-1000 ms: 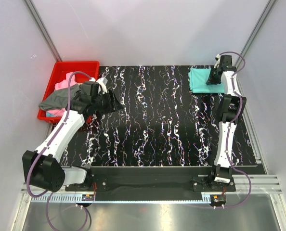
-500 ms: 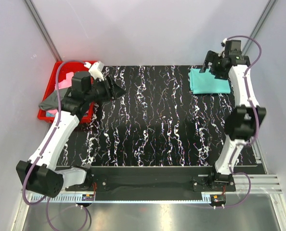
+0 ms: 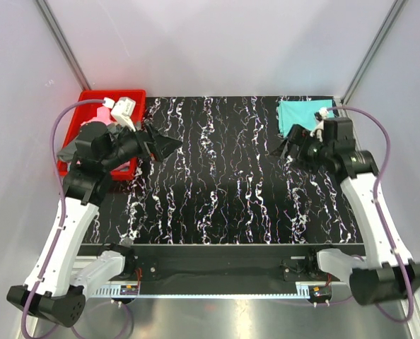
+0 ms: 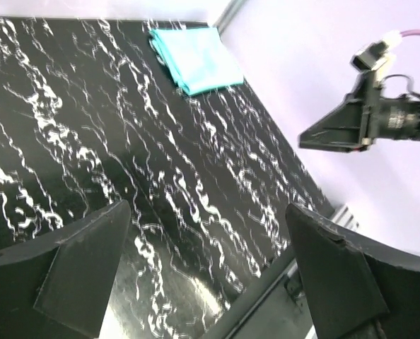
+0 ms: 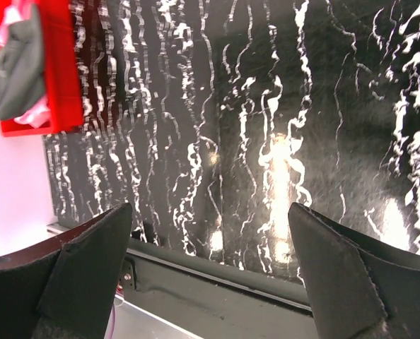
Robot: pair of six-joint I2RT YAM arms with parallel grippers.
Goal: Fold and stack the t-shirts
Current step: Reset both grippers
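Note:
A teal t-shirt (image 3: pixel 305 115) lies folded at the table's back right corner, and the left wrist view shows it too (image 4: pixel 196 60). A dark grey t-shirt (image 5: pixel 19 70) hangs over the edge of the red bin (image 5: pixel 58 70), with a pink t-shirt (image 5: pixel 35 115) under it. My left gripper (image 3: pixel 164 143) hovers beside the bin and points across the table, open and empty (image 4: pixel 206 208). My right gripper (image 3: pixel 284 145) hangs in front of the teal shirt, apart from it, open and empty (image 5: pixel 210 208).
The red bin (image 3: pixel 125 94) stands at the table's left back edge. The black marbled table (image 3: pixel 224 191) has a metal rail along its near edge. White walls close in on the left, back and right. The right arm (image 4: pixel 380 120) shows in the left wrist view.
My right gripper has opened, let go of the teal shirt and drawn back toward the table's middle. My left gripper has opened wider and swung up beside the bin.

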